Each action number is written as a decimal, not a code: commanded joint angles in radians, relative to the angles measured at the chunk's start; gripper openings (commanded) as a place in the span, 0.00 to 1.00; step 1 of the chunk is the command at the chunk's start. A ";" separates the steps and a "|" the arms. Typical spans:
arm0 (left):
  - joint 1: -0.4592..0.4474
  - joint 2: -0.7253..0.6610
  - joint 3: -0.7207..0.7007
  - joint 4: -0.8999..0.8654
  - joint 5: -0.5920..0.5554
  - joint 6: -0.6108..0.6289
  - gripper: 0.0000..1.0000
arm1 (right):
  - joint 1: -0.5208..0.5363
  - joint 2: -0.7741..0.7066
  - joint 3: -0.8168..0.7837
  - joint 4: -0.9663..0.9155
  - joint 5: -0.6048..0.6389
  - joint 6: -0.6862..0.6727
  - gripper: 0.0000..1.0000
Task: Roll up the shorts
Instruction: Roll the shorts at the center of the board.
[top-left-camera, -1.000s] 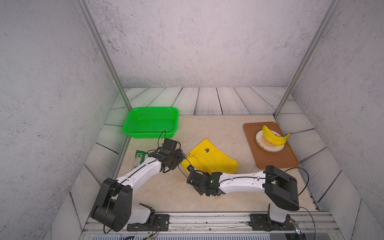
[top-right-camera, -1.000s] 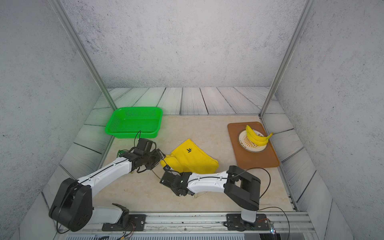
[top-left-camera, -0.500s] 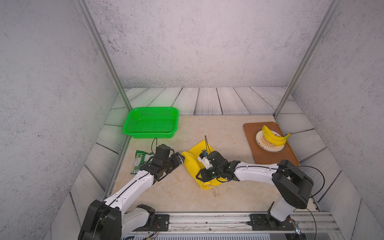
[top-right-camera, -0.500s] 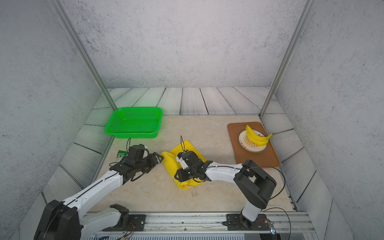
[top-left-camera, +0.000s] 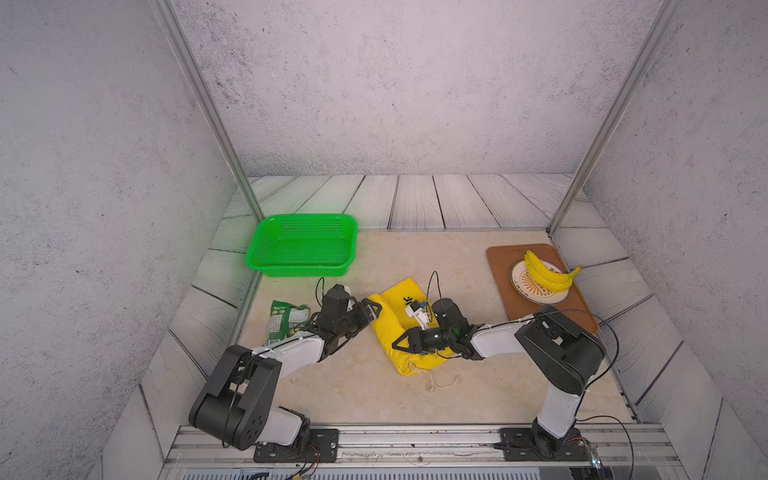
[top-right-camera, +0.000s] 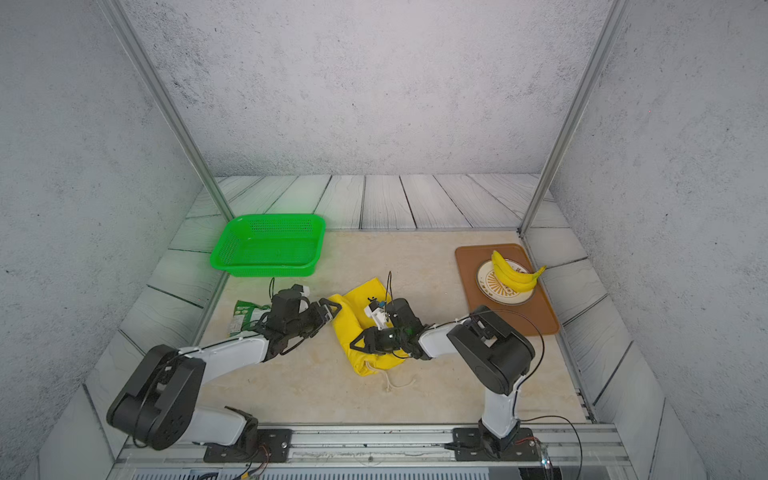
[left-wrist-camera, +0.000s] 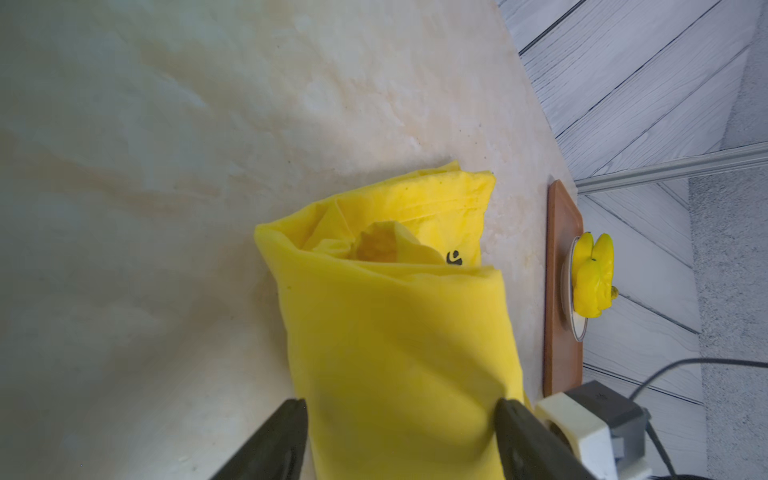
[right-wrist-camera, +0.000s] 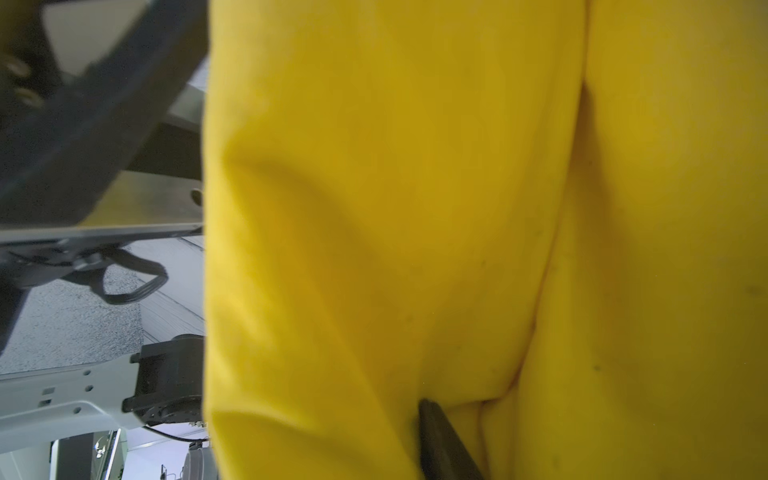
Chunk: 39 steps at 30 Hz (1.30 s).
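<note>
Since second ago: right gripper turned almost in place at shorts; flat spread now narrow bundle, centre of table. Its jaws narrow, finger buried in fold, likely pinching layer to keep turn tight. At bundle end, left gripper wide, straddling cloth as stop; clamped or not, cannot tell.

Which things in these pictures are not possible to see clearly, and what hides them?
- Right wrist view: shorts fill the picture; one right finger shows, the other is behind cloth, grip unclear.
- Left wrist view: the bottom edge cuts off the left fingers; contact with the shorts unclear.
- Both top views: the left arm covers part of the snack bag; print too small.
</note>
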 joint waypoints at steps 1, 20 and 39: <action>-0.003 0.067 0.045 0.049 0.001 0.001 0.76 | -0.019 0.020 -0.025 -0.008 -0.013 0.021 0.38; -0.053 0.270 0.286 -0.352 -0.077 0.121 0.65 | -0.054 -0.254 0.049 -0.680 0.230 -0.342 0.74; -0.136 0.311 0.378 -0.494 -0.089 0.165 0.63 | 0.331 -0.214 0.428 -1.109 0.960 -0.559 0.91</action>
